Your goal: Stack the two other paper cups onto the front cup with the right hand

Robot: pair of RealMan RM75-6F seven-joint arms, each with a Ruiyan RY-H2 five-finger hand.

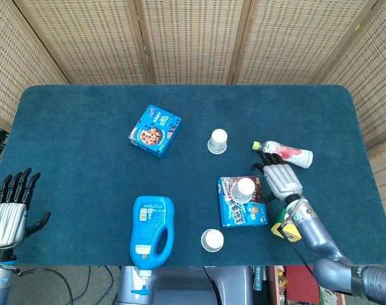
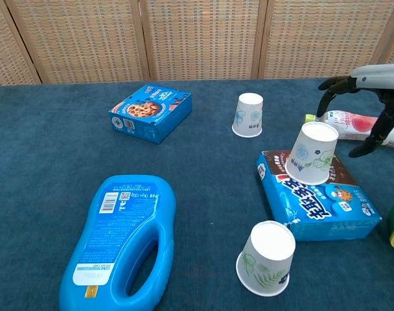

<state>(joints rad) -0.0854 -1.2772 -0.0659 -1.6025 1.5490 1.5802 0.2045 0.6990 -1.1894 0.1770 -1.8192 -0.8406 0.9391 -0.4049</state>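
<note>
Three white paper cups stand upside down. The front cup is near the table's front edge. A second cup sits on a blue snack box. The far cup stands on the cloth behind it. My right hand hovers open just right of the cup on the box, fingers spread, holding nothing. My left hand hovers open at the table's left front corner.
A pink drink bottle lies behind my right hand. A yellow and green package sits under the right forearm. A blue detergent bottle lies front left. A cookie box stands mid-left.
</note>
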